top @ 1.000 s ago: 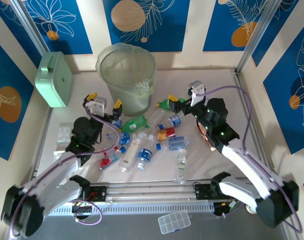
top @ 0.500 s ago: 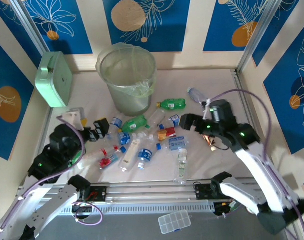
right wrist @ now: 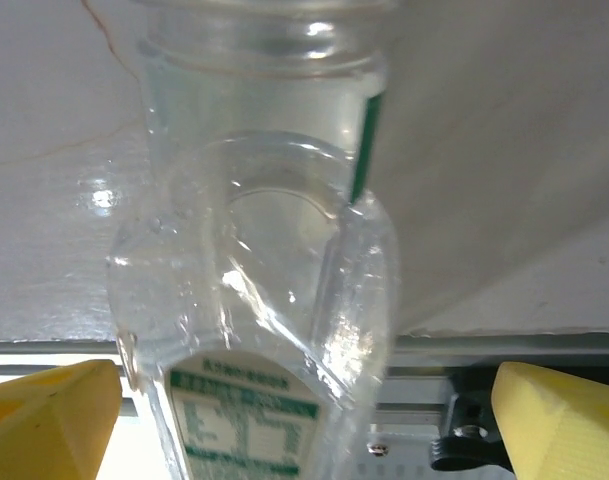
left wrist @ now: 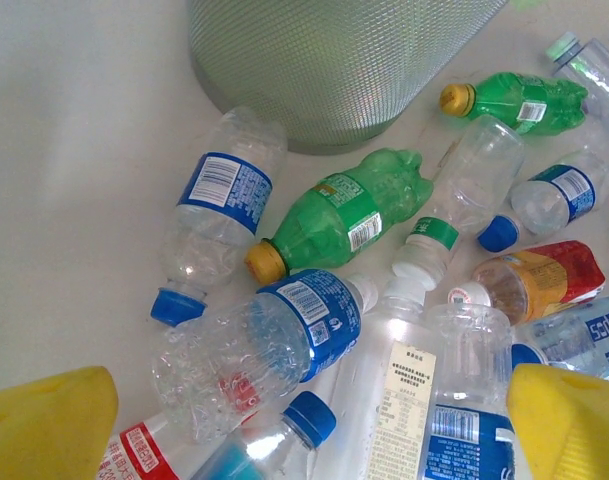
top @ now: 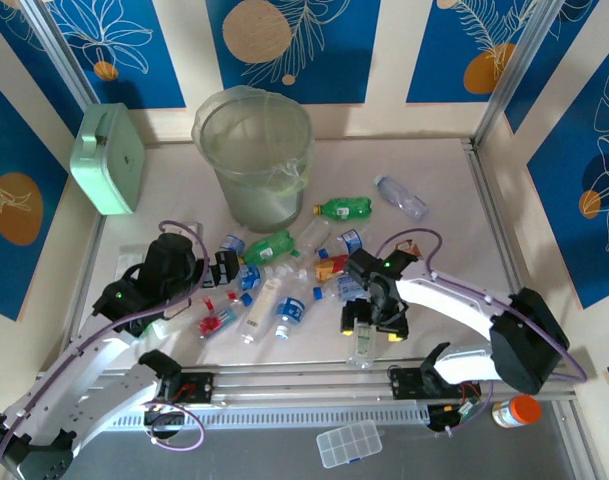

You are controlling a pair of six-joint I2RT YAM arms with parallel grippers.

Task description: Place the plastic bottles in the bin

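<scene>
Top external: high at near edge, looking down over whole table (top: 454, 190). Left wrist: close, facing far across plastic bottles (left wrist: 344, 215) to bin (left wrist: 334, 60), shared with top external. Right wrist: closest, on one clear bottle (right wrist: 254, 300).

left wrist: bin (left wrist: 344, 60) cut by top edge, rim unseen; bottles (left wrist: 584, 335) at right and bottom edges cropped | right wrist: clear bottle (right wrist: 259, 300) cut top and bottom; its label (right wrist: 246, 425) blurred | top: right gripper (top: 371, 328) covers part of that bottle
</scene>
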